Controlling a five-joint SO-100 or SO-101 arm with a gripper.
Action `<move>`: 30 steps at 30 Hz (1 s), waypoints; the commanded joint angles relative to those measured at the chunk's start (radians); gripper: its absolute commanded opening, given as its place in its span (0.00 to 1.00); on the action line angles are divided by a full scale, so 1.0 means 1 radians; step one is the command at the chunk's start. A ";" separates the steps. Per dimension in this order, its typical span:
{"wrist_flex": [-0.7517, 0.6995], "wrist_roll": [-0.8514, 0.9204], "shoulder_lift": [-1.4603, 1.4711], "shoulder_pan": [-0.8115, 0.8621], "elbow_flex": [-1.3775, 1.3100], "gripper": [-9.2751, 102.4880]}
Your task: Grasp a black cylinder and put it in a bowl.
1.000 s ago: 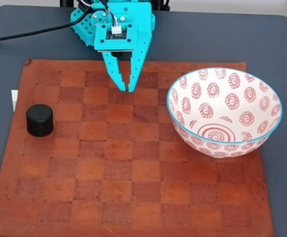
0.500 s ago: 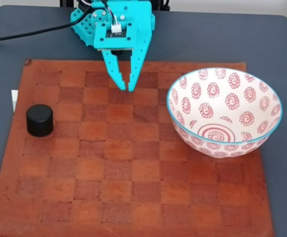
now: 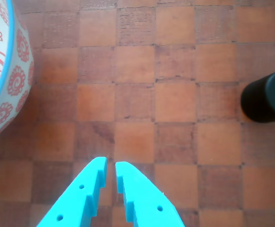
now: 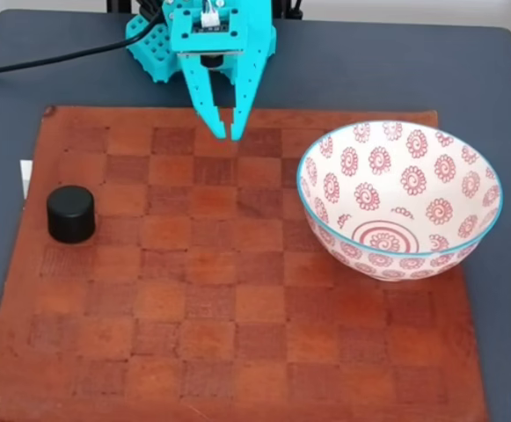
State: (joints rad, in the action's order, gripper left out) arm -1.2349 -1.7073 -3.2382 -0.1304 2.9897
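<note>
A dark grey table (image 4: 492, 79) carries a brown leather checkerboard mat (image 4: 229, 281), and that mat serves as the landmark for everything else. The bowl (image 4: 400, 200), white with red spiral flowers and a turquoise rim, sits upright on the mat's right side in the fixed view, its opening facing up and nothing visible inside it. The turquoise gripper (image 4: 229, 134) hangs over the mat's far edge, near the middle of that edge, tips pointing down; its two fingers are drawn almost together with only a thin slit between them and nothing held, as the wrist view also shows (image 3: 110, 163). The black cylinder (image 4: 70, 213) stands near the mat's left edge in the fixed view, well apart from both gripper and bowl; in the wrist view it appears at the right border (image 3: 266, 97). It stands on its flat base with its axis vertical, and being squat it has no marked long axis. It looks rigid, light and matte, so it should neither deform nor slip much. Its round side wall offers no preferred approach, so a pinch across the diameter, at mid-height, seems soundest, after the fingers spread wider than the body.
</note>
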 commanded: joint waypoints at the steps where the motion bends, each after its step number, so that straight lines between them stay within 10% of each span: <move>1: -0.006 0.006 0.103 -0.009 -0.114 0.08; 30: -0.130 0.457 1.220 0.143 -1.042 0.10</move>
State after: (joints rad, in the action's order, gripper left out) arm -1.3606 -1.2855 -2.0402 -0.0169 2.0218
